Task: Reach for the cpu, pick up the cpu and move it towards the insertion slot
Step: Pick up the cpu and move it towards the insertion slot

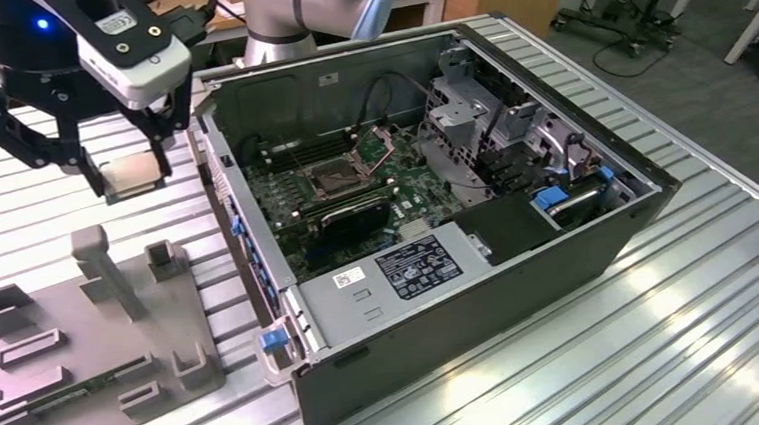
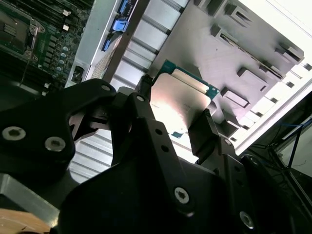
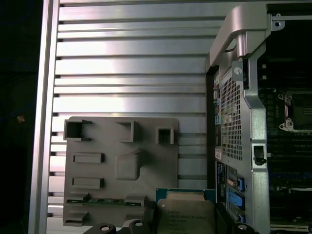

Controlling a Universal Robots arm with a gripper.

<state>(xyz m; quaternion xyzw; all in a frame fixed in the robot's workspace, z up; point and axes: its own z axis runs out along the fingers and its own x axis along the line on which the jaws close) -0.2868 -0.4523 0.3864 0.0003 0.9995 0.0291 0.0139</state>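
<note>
The cpu (image 1: 133, 175), a flat square chip with a pale matte metal top and green edge, is pinched between the black angular fingers of the gripper (image 1: 130, 178) at the upper left of the exterior view, above the ribbed aluminium table (image 1: 706, 290). The insertion slot (image 1: 329, 177), dark with a shiny frame, is seen inside the open computer case (image 1: 492, 285). A grey moulded tray (image 1: 120, 331) lies at lower left.

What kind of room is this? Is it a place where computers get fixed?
Probably a robot lab or workshop, not a repair shop. An open computer case lies on a ribbed metal table beside a grey plastic tray, and a robot's gripper holds the cpu above the table.
</note>
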